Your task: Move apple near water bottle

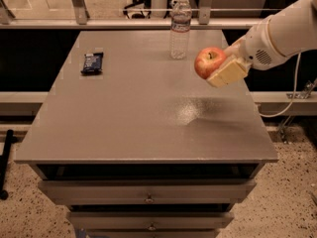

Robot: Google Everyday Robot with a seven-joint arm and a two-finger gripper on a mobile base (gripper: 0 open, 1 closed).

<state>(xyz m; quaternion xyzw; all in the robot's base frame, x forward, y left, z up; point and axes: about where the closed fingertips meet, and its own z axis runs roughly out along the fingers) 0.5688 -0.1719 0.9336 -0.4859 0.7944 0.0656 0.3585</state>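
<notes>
Seeing the gripper (pixel 222 67) clamped on the apple (pixel 209 62), which we find in the air over the right side of the table (pixel 124 113), clear of the surface. The apple is round and glossy red, with a yellowish patch and a stem dimple on top. One flat beige finger pad (pixel 228 72) presses its lower right side (the other finger is mostly hidden behind the fruit). The arm (pixel 282 33) is a smooth white rounded shell coming in from the right. The water bottle (pixel 180 29) is tall, clear ribbed plastic, upright near the table's far edge, beyond and left of the apple and not touching it. We see a flat matte grey tabletop with a soft glare spot and a shadow under the apple. A dark rectangular wrapped bar (pixel 92 62) lies flat at far left. Grey drawers (pixel 148 192) with small knobs sit under the top.
</notes>
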